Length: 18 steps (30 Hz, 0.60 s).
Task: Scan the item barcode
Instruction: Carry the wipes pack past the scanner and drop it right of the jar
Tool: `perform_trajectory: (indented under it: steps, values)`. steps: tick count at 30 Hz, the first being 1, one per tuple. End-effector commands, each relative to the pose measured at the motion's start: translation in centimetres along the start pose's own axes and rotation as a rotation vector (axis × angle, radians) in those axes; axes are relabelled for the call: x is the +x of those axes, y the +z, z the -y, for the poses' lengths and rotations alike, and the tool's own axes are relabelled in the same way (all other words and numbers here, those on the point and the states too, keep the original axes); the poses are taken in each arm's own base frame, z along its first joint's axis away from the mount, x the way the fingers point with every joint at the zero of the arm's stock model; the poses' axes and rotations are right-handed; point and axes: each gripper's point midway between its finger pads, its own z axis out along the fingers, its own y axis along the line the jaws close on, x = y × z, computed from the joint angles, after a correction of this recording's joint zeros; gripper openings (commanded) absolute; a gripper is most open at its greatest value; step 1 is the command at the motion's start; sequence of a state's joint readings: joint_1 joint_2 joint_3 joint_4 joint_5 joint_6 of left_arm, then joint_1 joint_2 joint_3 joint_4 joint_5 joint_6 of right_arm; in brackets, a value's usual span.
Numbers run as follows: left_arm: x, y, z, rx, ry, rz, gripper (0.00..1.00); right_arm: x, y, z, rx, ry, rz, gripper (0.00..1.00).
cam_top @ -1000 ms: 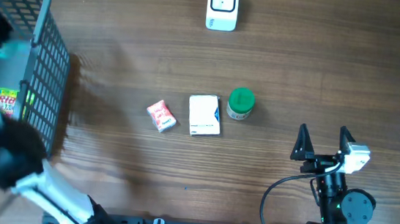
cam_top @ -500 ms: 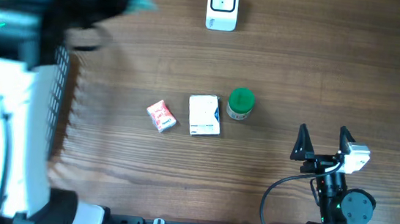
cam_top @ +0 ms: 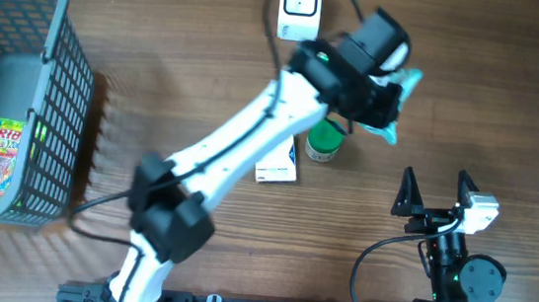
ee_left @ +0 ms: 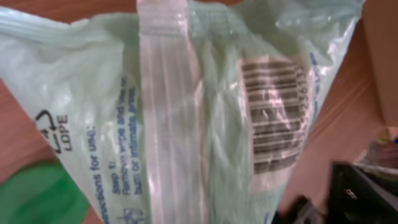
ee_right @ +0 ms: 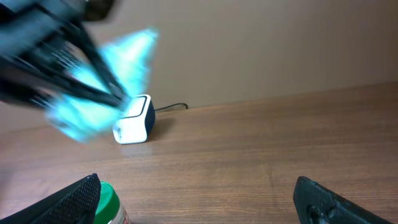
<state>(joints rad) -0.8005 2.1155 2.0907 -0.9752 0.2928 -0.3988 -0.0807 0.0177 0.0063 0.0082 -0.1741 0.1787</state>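
Swung clear across from the basket (cam_top: 69, 72), the left arm now reaches over the middle of the table, and its gripper (cam_top: 385, 108) hangs just right of the scanner (cam_top: 300, 7), above the jar (cam_top: 324, 139). Its fingers are clamped on a pale green pouch (cam_top: 405, 85), which hangs off the table, near the scanner but not in front of it. The right gripper (cam_top: 435, 190) sits parked near the table's front edge with its fingers spread wide and nothing between them.

The step in hand looks like setting the pouch down on the table. On the wrist camera the barcode (ee_left: 273, 118) lies on a wrinkled, glossy panel beside the zip strip (ee_left: 163, 112), with glare across some bars. To do it well, the arm should lower the pouch to the clear table right of the jar and let it go. A loose, folded film may not read, so a gentle tilt to shed the glare should help at the later scan. The right wrist view is smeared by motion, so which way the code faces relative to the scanner cannot be told for certain.
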Motion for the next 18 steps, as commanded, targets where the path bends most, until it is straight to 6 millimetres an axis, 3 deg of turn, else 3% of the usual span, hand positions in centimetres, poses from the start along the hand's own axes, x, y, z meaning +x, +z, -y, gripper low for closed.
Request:
perform_trajectory:
  steps: [1, 5, 8, 13, 18]
  values:
    - [1.2, 5.1, -0.2, -0.036, 0.018, -0.041, 0.29, -0.2, 0.0, 0.1, 0.011, 0.006, 0.009, 1.00]
    - [3.1, 10.1, -2.9, -0.140, -0.031, -0.092, 0.30, -0.2, 0.0, 0.1, 0.011, 0.006, 0.009, 1.00]
    - [4.0, 11.8, -3.5, -0.153, -0.034, -0.123, 0.45, -0.2, 0.0, 0.1, 0.011, 0.006, 0.009, 1.00]
    - [2.8, 11.2, -2.5, -0.121, -0.015, -0.075, 0.61, -0.2, 0.0, 0.1, 0.011, 0.006, 0.009, 1.00]
    - [0.2, 8.3, -1.5, -0.083, -0.014, 0.007, 0.56, -0.2, 0.0, 0.1, 0.011, 0.006, 0.009, 1.00]
